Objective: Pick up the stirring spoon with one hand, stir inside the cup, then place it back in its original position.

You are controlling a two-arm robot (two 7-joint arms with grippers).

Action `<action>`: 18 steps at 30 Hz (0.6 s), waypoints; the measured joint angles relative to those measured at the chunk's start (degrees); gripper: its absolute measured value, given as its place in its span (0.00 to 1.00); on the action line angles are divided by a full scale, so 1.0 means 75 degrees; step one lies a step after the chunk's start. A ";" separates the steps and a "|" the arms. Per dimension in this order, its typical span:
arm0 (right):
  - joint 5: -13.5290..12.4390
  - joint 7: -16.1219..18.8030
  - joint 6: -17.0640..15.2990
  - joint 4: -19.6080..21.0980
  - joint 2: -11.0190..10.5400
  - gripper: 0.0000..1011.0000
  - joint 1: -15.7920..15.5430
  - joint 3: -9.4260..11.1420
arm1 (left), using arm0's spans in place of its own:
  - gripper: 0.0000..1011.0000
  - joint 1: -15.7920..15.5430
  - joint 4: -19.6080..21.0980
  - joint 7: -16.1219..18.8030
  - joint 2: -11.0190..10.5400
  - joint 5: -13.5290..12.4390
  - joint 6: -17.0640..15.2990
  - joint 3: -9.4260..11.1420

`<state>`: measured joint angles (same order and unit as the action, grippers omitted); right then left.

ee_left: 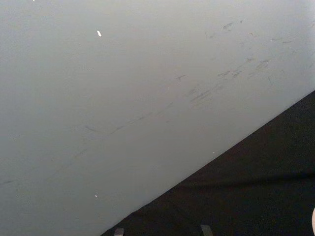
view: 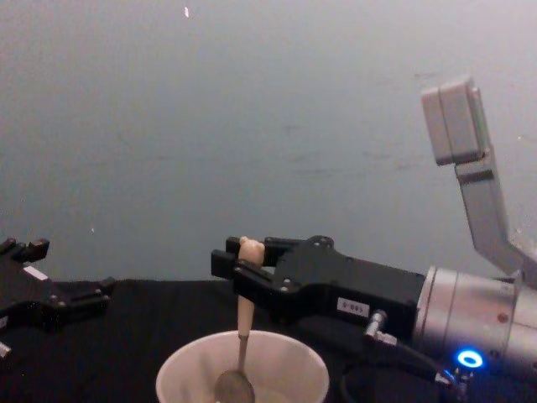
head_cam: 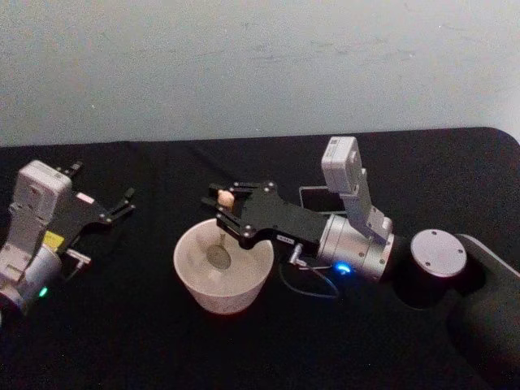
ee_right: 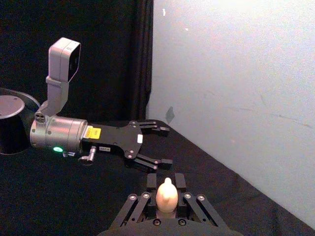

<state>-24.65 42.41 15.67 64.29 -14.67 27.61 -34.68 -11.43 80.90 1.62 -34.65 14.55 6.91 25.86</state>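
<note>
The off-white cup (head_cam: 236, 296) stands at the middle of the black table. My right gripper (head_cam: 227, 208) hovers over its far rim, shut on the stirring spoon (head_cam: 222, 236) just under the cream knob. The spoon hangs upright, its grey bowl down inside the cup (view: 285, 351), seen from the side in the chest view as the spoon (view: 243, 323) in the right gripper (view: 245, 273). The knob of the spoon (ee_right: 167, 195) sits between the right fingers. The dark square holder box (head_cam: 315, 193) stands behind my right wrist, partly hidden. My left gripper (head_cam: 101, 185) rests open at the far left.
A grey wall rises behind the table's far edge. My left gripper (ee_right: 166, 145) stands open a short way beyond the spoon in the right wrist view. The round black base of my right arm (head_cam: 437, 253) sits at the right.
</note>
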 joint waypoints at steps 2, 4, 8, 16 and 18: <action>0.0003 -0.0008 -0.0007 0.0018 -0.0013 0.21 -0.0014 0.0019 | 0.99 0.0000 0.0000 0.0000 0.0000 0.0000 0.0000 0.0000; 0.0010 -0.0028 -0.0018 0.0044 -0.0019 0.21 -0.0033 0.0042 | 0.99 0.0000 0.0000 0.0000 0.0000 0.0000 0.0000 0.0000; 0.0024 -0.0044 -0.0033 0.0072 -0.0031 0.21 -0.0058 0.0075 | 0.99 0.0000 0.0000 0.0000 0.0000 0.0000 0.0000 0.0000; 0.0027 -0.0079 -0.0048 0.0196 -0.0048 0.21 -0.0109 0.0155 | 0.99 -0.0001 0.0000 0.0000 0.0000 0.0000 0.0000 0.0000; 0.0001 -0.0087 -0.0049 0.0288 -0.0069 0.21 -0.0126 0.0194 | 0.99 0.0000 0.0000 0.0000 0.0000 0.0000 0.0000 0.0000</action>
<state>-24.64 41.76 15.30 66.45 -15.18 26.67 -33.22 -11.43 80.90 1.62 -34.65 14.55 6.91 25.86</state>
